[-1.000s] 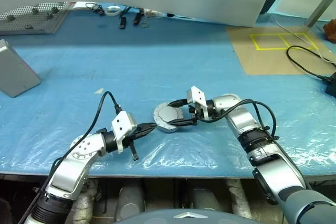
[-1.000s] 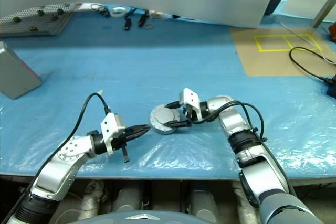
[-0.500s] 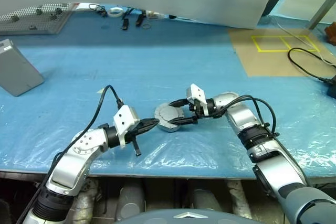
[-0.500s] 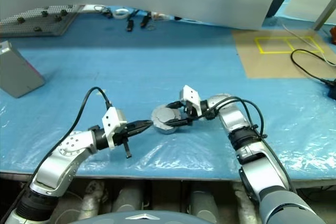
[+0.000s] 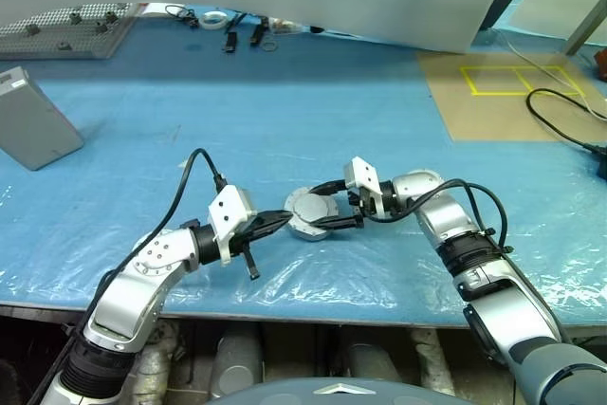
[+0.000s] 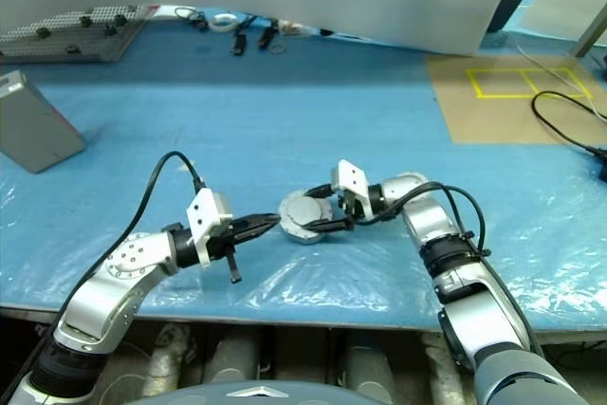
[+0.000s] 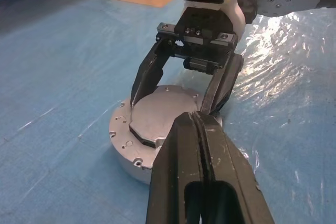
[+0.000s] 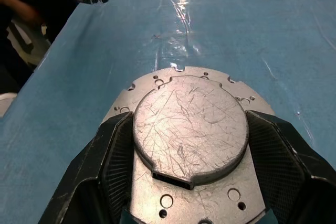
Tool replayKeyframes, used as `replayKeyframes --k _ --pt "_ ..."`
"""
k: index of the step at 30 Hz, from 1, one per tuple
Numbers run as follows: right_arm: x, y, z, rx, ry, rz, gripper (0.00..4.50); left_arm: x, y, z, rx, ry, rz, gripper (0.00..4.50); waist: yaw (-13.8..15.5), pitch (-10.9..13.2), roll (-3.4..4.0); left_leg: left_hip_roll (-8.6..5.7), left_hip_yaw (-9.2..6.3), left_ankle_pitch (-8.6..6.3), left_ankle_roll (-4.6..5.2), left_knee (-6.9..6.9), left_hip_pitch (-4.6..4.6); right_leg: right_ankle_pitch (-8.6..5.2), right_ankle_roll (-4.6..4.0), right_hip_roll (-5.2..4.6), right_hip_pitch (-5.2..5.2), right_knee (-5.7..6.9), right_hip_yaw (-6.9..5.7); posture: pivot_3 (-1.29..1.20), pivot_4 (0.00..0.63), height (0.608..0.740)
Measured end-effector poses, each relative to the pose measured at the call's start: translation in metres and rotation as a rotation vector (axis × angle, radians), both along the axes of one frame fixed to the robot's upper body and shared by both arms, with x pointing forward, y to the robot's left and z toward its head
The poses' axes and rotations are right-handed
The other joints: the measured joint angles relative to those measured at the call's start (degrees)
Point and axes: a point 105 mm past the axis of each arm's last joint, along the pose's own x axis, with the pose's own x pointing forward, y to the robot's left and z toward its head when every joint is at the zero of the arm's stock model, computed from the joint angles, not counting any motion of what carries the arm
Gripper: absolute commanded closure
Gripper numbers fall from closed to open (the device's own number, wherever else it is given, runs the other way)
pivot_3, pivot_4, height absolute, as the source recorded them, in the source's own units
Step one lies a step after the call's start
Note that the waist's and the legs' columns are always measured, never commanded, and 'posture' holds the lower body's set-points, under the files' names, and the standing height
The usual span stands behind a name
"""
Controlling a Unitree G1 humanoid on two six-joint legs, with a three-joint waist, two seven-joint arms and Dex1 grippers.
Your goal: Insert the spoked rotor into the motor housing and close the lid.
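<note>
The motor housing (image 5: 296,227) lies on the blue table near the front edge. The lid (image 8: 191,124) sits on it with its plain grey back up. My right gripper (image 5: 314,209) reaches in from the right, its fingers (image 8: 113,166) pressed against the lid's rim on both sides. My left gripper (image 5: 285,220) is shut on nothing, with its tip just off the housing's left edge (image 7: 123,140). The spoked rotor is hidden.
A grey rectangular box (image 5: 33,130) stands at the far left. A perforated board (image 5: 57,33), a tape roll and small tools (image 5: 213,18) lie along the back. A cardboard sheet with yellow tape (image 5: 512,92) and a black cable (image 5: 560,111) are at the right.
The view has shifted a little. My left gripper has risen slightly beside the housing. My right gripper keeps its hold on the lid.
</note>
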Motion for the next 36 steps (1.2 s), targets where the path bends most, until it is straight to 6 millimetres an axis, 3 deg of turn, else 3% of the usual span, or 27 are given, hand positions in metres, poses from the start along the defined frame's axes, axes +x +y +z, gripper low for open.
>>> replayKeyframes --k 9,13,18,22,29,36 --pt "0.002 0.001 -0.004 -0.020 -0.043 -0.005 1.51 0.002 -0.001 0.002 0.004 0.001 0.004 4.50 -0.1 0.0 -0.02 0.00 0.03 0.01 -0.03 -0.13 0.28 0.00 0.01 0.00 0.21 -0.12 0.01 0.00 0.150 0.740" --pt "0.000 -0.005 -0.002 -0.037 0.009 -0.001 1.51 0.002 -0.001 0.002 0.005 0.003 -0.001 4.50 0.4 -0.1 0.03 -0.03 0.03 0.01 -0.03 -0.19 0.27 0.00 0.02 -0.01 0.30 -0.31 0.01 0.00 0.150 0.740" --pt "0.004 -0.009 0.005 0.035 0.138 -0.049 1.51 0.002 -0.001 0.001 0.005 0.003 -0.001 4.50 0.4 -0.1 0.02 -0.05 0.04 0.11 0.23 -0.22 -0.37 0.01 0.01 0.00 -0.15 -0.43 -0.03 0.00 0.150 0.740" --pt "-0.001 -0.006 0.007 0.046 0.061 -0.014 1.51 0.002 -0.001 0.002 0.004 0.004 -0.001 4.50 0.2 -0.1 0.00 -0.02 0.03 0.12 0.24 -0.18 -0.90 0.04 0.04 0.00 -0.69 -0.26 -0.13 0.00 0.150 0.740" --pt "0.004 0.006 0.010 0.057 -0.090 -0.035 1.51 0.001 -0.001 0.002 0.003 0.005 -0.003 4.50 -0.4 0.0 -0.02 0.06 0.03 0.17 0.15 -0.17 -0.87 0.03 0.00 0.01 -0.83 -0.08 -0.15 0.00 0.150 0.740" --pt "0.000 0.004 0.015 0.034 -0.081 -0.012 1.51 0.000 -0.002 0.001 -0.002 0.011 -0.015 4.50 -0.9 0.0 0.00 0.04 0.03 0.18 0.17 -0.09 -1.07 0.04 0.01 0.00 -0.95 0.01 -0.14 0.00 0.150 0.740"
